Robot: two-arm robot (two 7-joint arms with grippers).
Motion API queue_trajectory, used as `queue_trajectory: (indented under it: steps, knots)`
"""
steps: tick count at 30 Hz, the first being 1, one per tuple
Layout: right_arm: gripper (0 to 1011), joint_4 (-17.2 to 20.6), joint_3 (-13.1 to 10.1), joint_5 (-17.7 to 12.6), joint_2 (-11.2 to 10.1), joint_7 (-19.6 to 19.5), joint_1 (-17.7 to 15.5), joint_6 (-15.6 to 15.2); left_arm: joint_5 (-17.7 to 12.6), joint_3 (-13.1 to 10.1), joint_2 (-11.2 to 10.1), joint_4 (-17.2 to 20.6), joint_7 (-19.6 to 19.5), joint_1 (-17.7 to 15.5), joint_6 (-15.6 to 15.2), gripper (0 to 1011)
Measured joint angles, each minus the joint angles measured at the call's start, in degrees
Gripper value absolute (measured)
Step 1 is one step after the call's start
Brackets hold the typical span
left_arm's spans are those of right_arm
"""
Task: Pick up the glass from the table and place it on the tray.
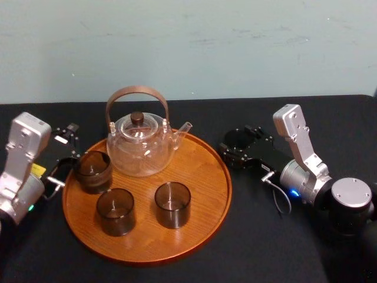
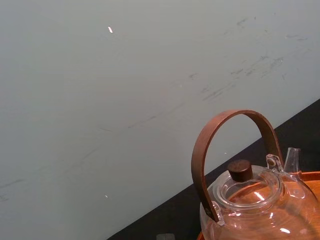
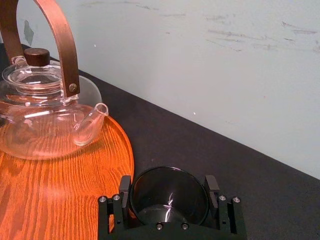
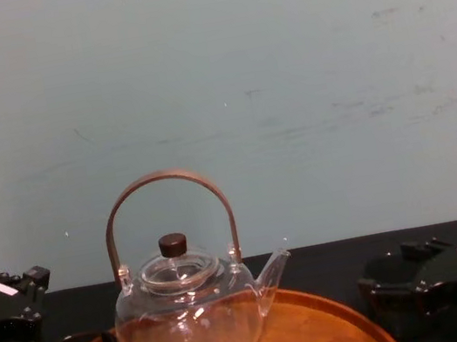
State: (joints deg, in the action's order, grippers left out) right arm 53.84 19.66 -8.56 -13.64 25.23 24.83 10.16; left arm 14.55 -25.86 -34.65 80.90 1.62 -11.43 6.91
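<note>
Glass (image 3: 170, 197) sits clamped in the low, forward-stretched right tool (image 1: 240, 141) beside the tray (image 1: 207, 177); left tool (image 1: 63, 155) is shut.

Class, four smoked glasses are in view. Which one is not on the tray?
The glass right of the tray, held in the right tool; the other three stand on it.

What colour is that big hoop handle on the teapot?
The handle is reddish brown; it shows best in the left wrist view.
</note>
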Motion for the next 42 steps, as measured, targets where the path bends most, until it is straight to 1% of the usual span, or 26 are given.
queue_trajectory:
  steps: [42]
  knots:
    - [903, 0.00, 0.00, 0.00, 0.00, 0.00, 0.00, 0.00, 0.00, 0.00, 0.00, 0.00, 0.00, 0.00, 0.00, 0]
